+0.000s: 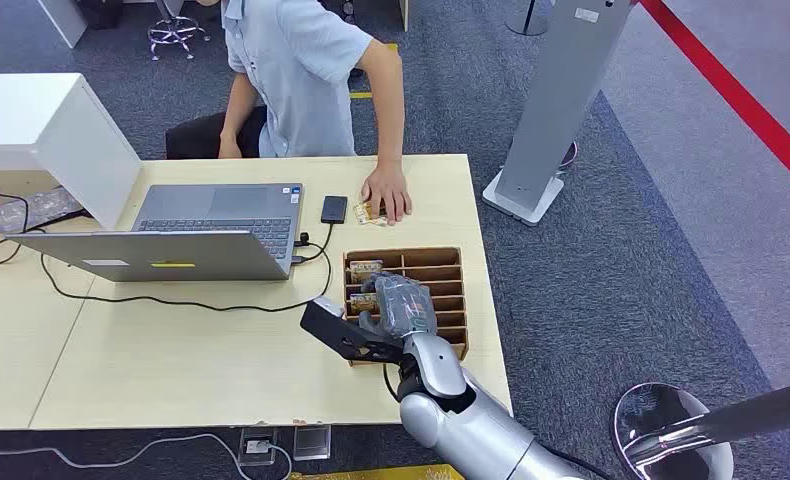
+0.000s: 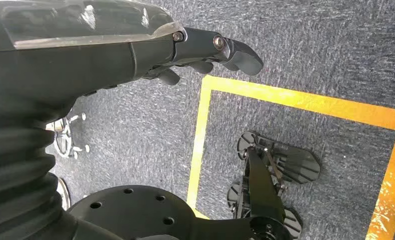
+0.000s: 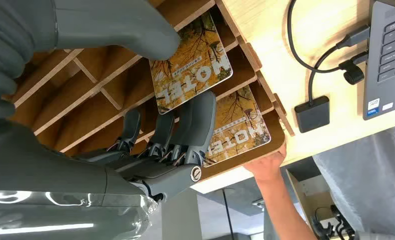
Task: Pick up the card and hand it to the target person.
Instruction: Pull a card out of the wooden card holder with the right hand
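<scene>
A wooden slotted organizer [image 1: 441, 262] stands on the desk's right part. My right hand [image 1: 401, 305] hovers over its left slots. The right wrist view shows that hand [image 3: 150, 150] open, with a yellow hotel card [image 3: 193, 65] between the thumb and the dark fingers [image 3: 185, 120], low in the organizer [image 3: 60, 60]. A second, similar card [image 3: 238, 125] lies in the neighbouring slot nearer the person. Both cards [image 1: 364, 299] [image 1: 365, 266] also appear from the head camera. The person [image 1: 301, 70] sits behind the desk, one hand [image 1: 387, 190] resting on another card [image 1: 368, 213]. My left hand [image 2: 200, 47] hangs over the carpet, holding nothing.
An open laptop [image 1: 201, 235] with a cable and a black adapter [image 1: 334, 208] lie left of the organizer. A white box [image 1: 41, 130] stands at the desk's far left. Right of the desk are a grey post [image 1: 551, 110] and a stool [image 1: 671, 430].
</scene>
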